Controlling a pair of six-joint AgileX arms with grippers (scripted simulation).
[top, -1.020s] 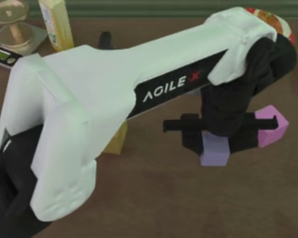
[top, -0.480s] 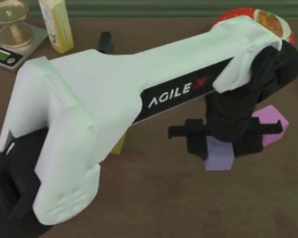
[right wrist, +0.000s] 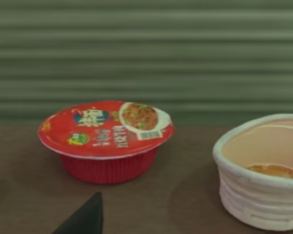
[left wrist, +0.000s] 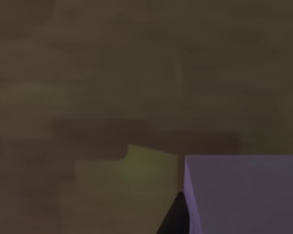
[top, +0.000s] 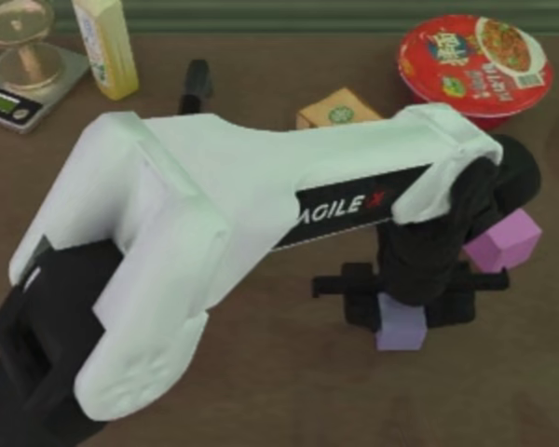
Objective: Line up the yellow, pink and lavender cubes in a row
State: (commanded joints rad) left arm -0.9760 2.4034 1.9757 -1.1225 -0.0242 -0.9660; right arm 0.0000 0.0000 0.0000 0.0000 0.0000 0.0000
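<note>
1. The left arm (top: 214, 223) crosses the middle of the top view, and no yellow cube shows anywhere there.
2. The pink cube (top: 505, 240), right of centre, is partly covered by the black wrist.
3. The lavender cube (top: 401, 326) shows only its lower part under the left gripper (top: 405, 296).
4. The scale (top: 23, 70) is cut off at the upper left corner.
5. The left wrist view is dark.

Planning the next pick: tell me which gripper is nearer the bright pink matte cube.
Left. The left gripper holds the small pale purple cube right beside the bright pink matte cube. The right gripper does not show in the top view.
</note>
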